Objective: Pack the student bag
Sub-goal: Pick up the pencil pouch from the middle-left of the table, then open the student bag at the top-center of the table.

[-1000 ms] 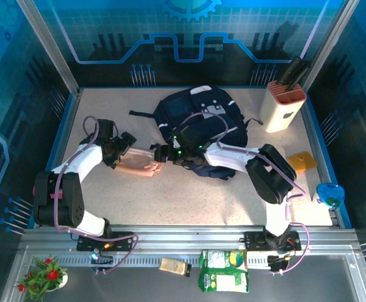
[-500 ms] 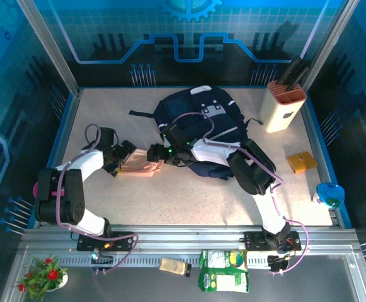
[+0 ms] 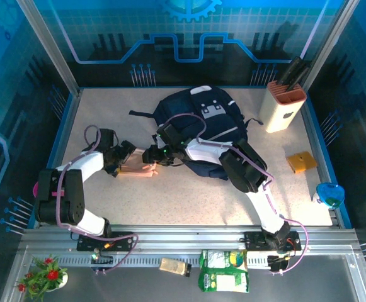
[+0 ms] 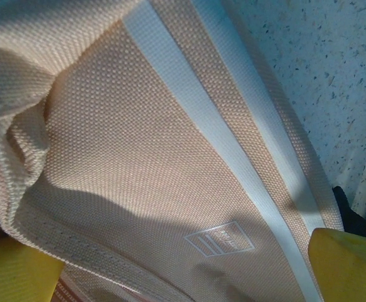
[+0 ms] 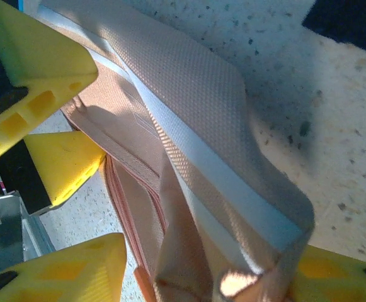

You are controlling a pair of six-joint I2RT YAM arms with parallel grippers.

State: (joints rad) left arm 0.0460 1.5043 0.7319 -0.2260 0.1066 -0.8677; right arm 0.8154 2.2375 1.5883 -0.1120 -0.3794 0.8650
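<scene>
The student bag [image 3: 201, 116] is laid flat at the upper centre of the top view. Just left of it, a peach pouch [image 3: 137, 170] is straddled by the left gripper [image 3: 130, 158], with fingers spread wide, probably to steady it. The right gripper [image 3: 150, 156] is set about the pouch's folded end, likely for carrying it to the bag. The end is not yet pinched.

You had the student bag [image 3: 183, 104] lying flat toward the table's [image 3: 170, 201] far middle: dark navy, thin white stripes, grey-white patch near its top, black straps [image 3: 140, 114] trailing sideways.
</scene>
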